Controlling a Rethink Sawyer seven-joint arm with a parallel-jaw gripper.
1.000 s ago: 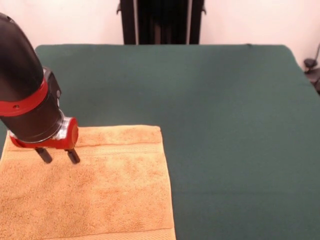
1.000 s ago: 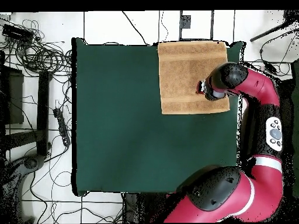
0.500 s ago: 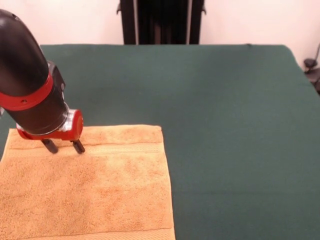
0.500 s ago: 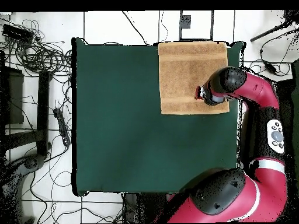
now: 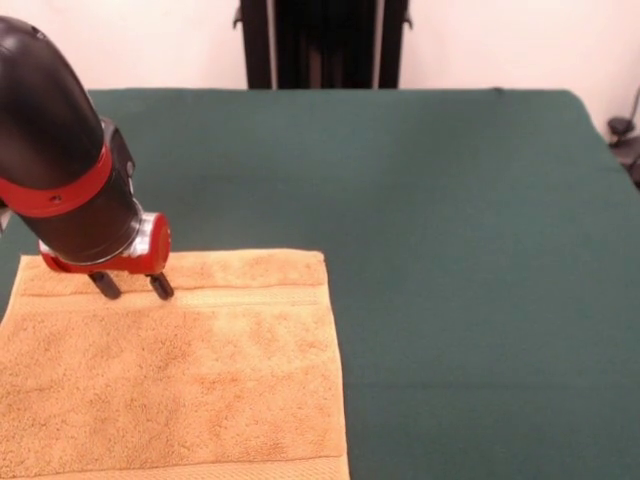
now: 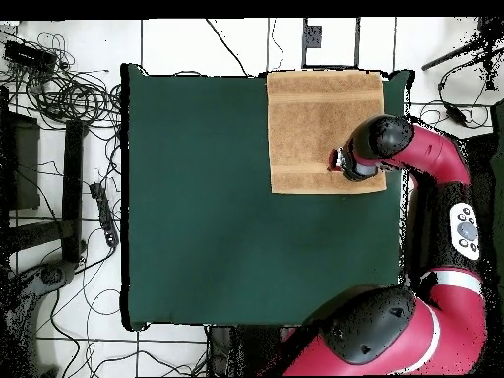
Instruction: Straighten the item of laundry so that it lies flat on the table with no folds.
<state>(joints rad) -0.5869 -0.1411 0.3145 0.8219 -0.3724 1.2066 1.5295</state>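
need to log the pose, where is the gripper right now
In the front view the gripper is at the left, fingers apart over the towel near its far woven band.

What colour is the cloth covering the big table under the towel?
Plain dark green, with no pattern; the large rectangular cloth-covered table shows it best in the front view.

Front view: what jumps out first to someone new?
The bulky red and black arm at the left, its gripper open with the tips down at the towel's woven band. The orange-tan towel lies spread flat in the near-left corner of the dark green table, which stretches far beyond it.
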